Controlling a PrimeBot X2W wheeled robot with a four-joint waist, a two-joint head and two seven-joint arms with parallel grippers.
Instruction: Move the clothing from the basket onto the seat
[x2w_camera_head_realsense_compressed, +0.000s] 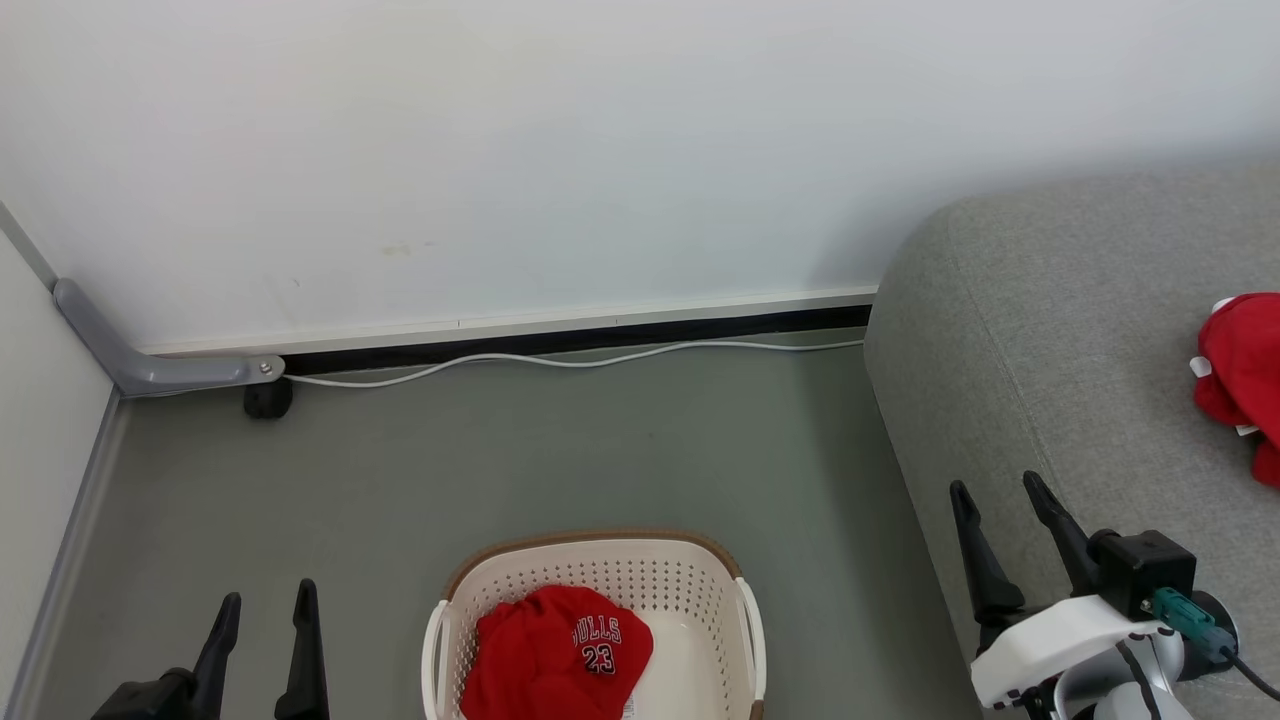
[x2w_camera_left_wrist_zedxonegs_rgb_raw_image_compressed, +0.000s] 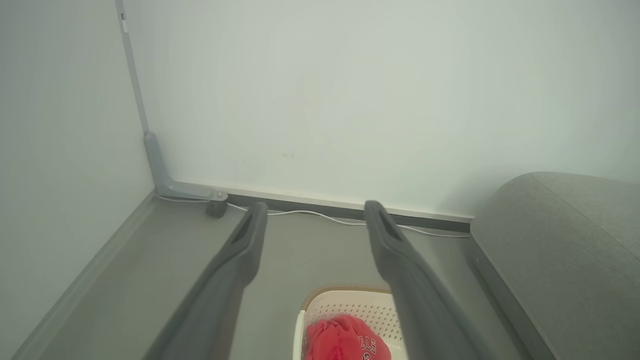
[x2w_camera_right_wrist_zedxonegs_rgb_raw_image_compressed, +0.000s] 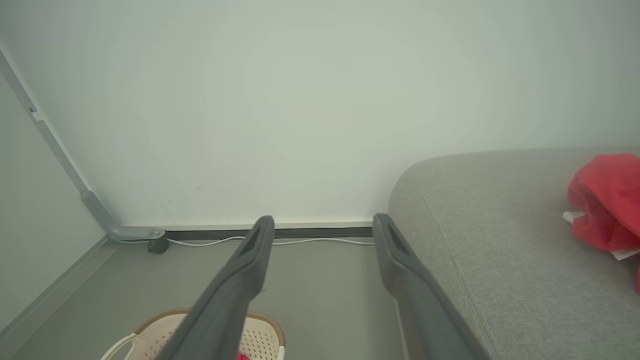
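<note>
About half done, judging by the layout. Lying on the grey seat (x2w_camera_head_realsense_compressed: 1050, 330) at far right: one red garment (x2w_camera_head_realsense_compressed: 1240, 375), possibly the striped one, cropped there. Waiting in the basket (x2w_camera_head_realsense_compressed: 600, 541): the "BULLS 23" garment (x2w_camera_head_realsense_compressed: 555, 655). Hovering empty, fingers spread: left gripper (x2w_camera_head_realsense_compressed: 268, 596), right gripper (x2w_camera_head_realsense_compressed: 995, 486).

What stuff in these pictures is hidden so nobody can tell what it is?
Red garment on the seat: the head view's right edge cuts it off, so its shape is unclear.
Basket: the head view's bottom edge cuts off its near end.
Under the Bulls jersey: hidden by the jersey itself.
Paper label: too small to read in the head view.
</note>
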